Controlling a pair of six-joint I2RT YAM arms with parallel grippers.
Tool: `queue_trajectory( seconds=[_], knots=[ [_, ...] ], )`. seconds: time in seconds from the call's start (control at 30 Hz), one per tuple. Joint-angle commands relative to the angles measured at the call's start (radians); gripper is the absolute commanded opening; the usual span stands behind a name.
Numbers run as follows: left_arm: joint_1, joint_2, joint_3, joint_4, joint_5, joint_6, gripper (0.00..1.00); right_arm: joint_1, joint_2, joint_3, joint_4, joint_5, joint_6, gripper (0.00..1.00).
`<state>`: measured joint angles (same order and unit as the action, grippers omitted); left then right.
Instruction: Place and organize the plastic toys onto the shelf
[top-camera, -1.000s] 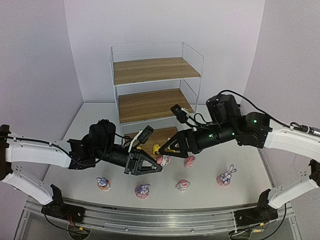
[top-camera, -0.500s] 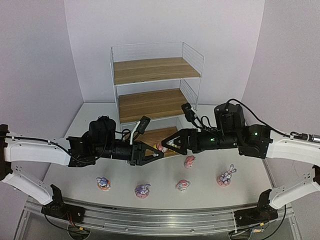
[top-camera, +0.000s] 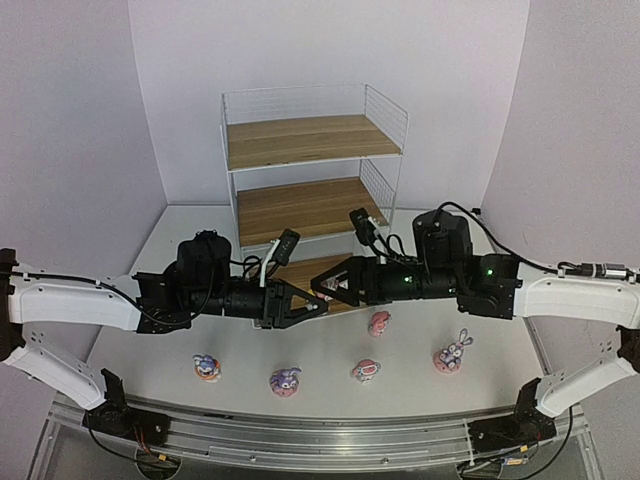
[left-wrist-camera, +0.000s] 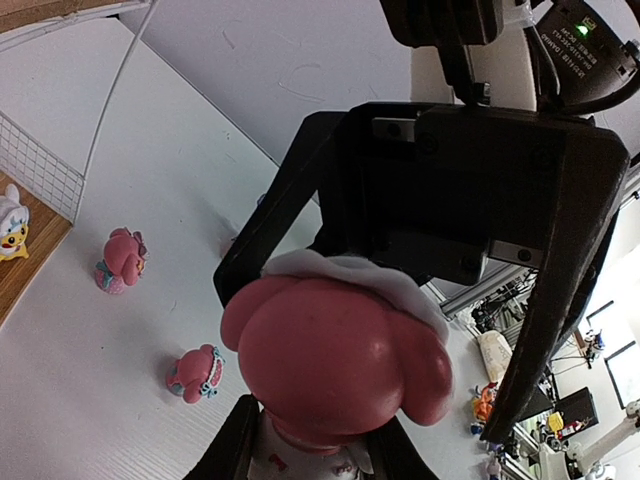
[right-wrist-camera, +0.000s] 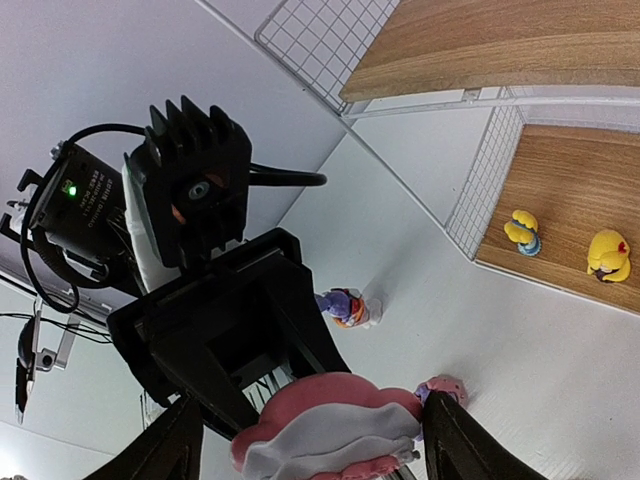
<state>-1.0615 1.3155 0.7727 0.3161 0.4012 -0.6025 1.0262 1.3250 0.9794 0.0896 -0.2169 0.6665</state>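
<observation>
White worktop (top-camera: 410, 395), top view: handover step, both arms are meeting mid-air, shelf (top-camera: 300, 140) just beyond the jaws. Left wrist: left gripper (left-wrist-camera: 310, 455) jaws are clamping the pink-and-white toy (left-wrist-camera: 335, 365). Right wrist: right gripper (right-wrist-camera: 315, 445) jaws are straddling it, parted, with a gap on one side. Next: right needs a firm grip before left lets go.

In the left wrist view the pink toy (left-wrist-camera: 335, 360) runs off the bottom edge and its face does not show; a yellowish toy (left-wrist-camera: 10, 225) is cut by the left edge. In the right wrist view the pink toy is cut at the bottom too. From the top, the left gripper (top-camera: 312, 303) and the right gripper (top-camera: 322, 287) cover it almost fully and hide part of the lowest shelf board (top-camera: 305, 268).
</observation>
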Motion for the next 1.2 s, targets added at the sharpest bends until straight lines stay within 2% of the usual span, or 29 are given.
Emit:
queue_trajectory(
  seconds=[0.0, 0.23, 0.37, 0.43, 0.53, 0.73, 0.8, 0.83, 1.03, 1.1, 1.17],
  knots=[
    [-0.002, -0.018, 0.062, 0.058, -0.015, 0.016, 0.00, 0.004, 0.012, 0.015, 0.058, -0.044, 0.018, 0.71],
    [-0.002, -0.016, 0.068, 0.049, -0.029, 0.010, 0.00, 0.006, 0.000, -0.001, 0.073, -0.043, 0.023, 0.57],
    [-0.002, -0.009, 0.084, 0.023, -0.059, 0.003, 0.00, 0.015, -0.003, -0.001, 0.079, -0.061, 0.025, 0.53],
    [-0.002, -0.003, 0.092, 0.013, -0.060, 0.003, 0.00, 0.019, -0.003, -0.001, 0.082, -0.058, 0.026, 0.45],
    [-0.002, 0.011, 0.108, -0.010, -0.064, 0.000, 0.03, 0.019, -0.011, -0.008, 0.085, -0.025, 0.046, 0.25],
    [-0.002, 0.005, 0.108, -0.030, -0.073, -0.003, 0.46, 0.020, -0.058, -0.020, 0.084, 0.079, 0.060, 0.10],
    [-0.002, -0.005, 0.100, -0.036, -0.078, -0.002, 0.55, 0.019, -0.077, -0.021, 0.084, 0.116, 0.060, 0.08],
    [-0.002, -0.013, 0.095, -0.039, -0.082, -0.002, 0.63, 0.019, -0.083, -0.023, 0.084, 0.128, 0.063, 0.07],
    [-0.002, -0.055, 0.069, -0.065, -0.092, 0.008, 0.84, 0.019, -0.107, 0.023, 0.020, 0.252, 0.043, 0.02],
    [-0.002, -0.083, 0.057, -0.098, -0.125, 0.011, 0.98, 0.019, -0.110, 0.063, -0.039, 0.323, 0.005, 0.02],
    [-0.002, -0.120, 0.050, -0.169, -0.194, 0.007, 0.99, 0.019, -0.109, 0.103, -0.096, 0.407, -0.041, 0.02]
  ],
)
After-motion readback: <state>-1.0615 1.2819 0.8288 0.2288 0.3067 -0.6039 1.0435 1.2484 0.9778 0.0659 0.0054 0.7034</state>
